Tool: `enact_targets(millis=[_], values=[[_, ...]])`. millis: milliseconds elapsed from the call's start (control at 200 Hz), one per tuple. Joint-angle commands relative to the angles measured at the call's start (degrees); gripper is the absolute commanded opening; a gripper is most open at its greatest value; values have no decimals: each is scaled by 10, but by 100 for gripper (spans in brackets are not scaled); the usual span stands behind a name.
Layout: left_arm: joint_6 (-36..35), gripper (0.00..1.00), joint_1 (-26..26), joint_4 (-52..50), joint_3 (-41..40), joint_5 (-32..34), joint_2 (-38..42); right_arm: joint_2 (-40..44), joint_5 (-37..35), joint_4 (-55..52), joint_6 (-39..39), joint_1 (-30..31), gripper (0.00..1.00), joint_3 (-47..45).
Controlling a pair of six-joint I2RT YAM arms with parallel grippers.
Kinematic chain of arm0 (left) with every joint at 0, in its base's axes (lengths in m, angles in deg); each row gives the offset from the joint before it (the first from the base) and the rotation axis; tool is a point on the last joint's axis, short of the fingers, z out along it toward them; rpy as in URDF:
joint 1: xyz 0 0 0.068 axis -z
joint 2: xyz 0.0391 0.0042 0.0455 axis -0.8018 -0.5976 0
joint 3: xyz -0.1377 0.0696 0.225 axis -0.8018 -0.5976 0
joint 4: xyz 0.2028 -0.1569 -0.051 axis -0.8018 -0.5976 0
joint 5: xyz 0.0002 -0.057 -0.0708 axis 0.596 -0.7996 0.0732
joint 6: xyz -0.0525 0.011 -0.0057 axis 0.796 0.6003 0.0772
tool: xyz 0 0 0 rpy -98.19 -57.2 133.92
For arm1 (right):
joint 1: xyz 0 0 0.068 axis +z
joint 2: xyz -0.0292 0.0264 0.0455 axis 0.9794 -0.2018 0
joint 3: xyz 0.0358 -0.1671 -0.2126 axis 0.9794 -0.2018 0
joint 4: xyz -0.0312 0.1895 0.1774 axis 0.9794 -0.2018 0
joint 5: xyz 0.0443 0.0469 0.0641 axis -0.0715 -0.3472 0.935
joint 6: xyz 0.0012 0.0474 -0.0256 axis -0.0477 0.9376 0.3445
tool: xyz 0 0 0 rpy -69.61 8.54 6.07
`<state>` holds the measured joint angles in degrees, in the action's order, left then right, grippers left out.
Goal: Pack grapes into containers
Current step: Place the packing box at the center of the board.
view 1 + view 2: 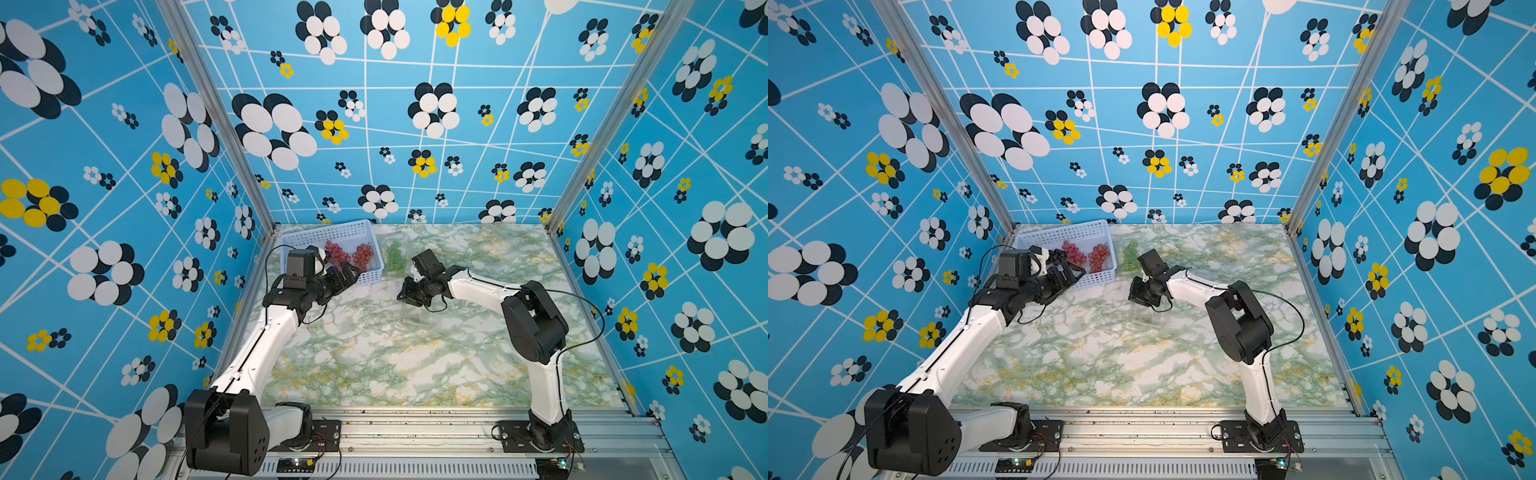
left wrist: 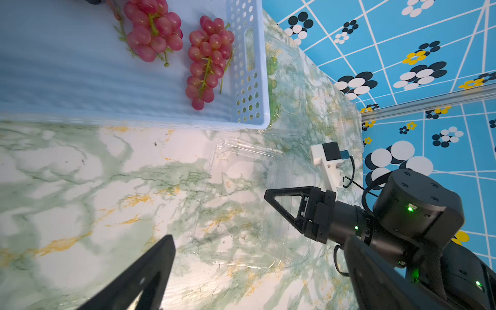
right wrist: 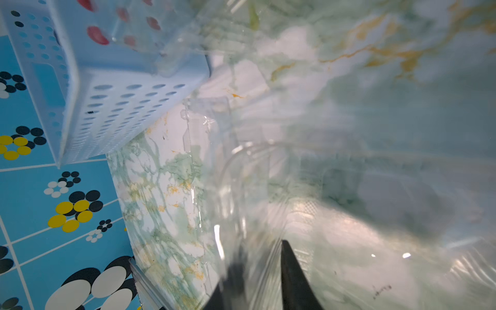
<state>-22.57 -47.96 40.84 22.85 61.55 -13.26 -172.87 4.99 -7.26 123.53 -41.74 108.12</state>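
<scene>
- Grapes: red bunches (image 2: 206, 61) lay in basket (image 2: 249, 80); likely soft, bruisable, so you'd best pinch the stem.
- Clear container (image 2: 241, 214) sat on bench (image 2: 80, 174); looked flimsy, slippery.
- Left pincer (image 1: 349, 276) spread; right pincer (image 3: 261, 249) at container wall, grip unclear.

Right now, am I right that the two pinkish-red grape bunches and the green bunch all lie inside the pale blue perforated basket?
Not quite: the green bunch lies outside the pale blue perforated basket, just beside its side wall, as both top views show. The two pinkish-red bunches do lie inside the basket.
</scene>
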Motion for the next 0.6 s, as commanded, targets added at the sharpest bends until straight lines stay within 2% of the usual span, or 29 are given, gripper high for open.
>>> enact_targets(millis=[0, 80, 335, 595], values=[[-22, 99, -8, -31, 32, 12, -18, -9, 4, -30, -10, -1, 36, 13], [-22, 99, -10, -30, 39, 14, -29, 1, 5, -31, -12, -1, 41, 7], [-11, 100, -32, -28, 62, 18, -64, 43, 3, -41, -30, -1, 64, -27], [-11, 100, -47, -33, 98, 17, -108, 87, -17, -74, -63, -3, 83, -16]])
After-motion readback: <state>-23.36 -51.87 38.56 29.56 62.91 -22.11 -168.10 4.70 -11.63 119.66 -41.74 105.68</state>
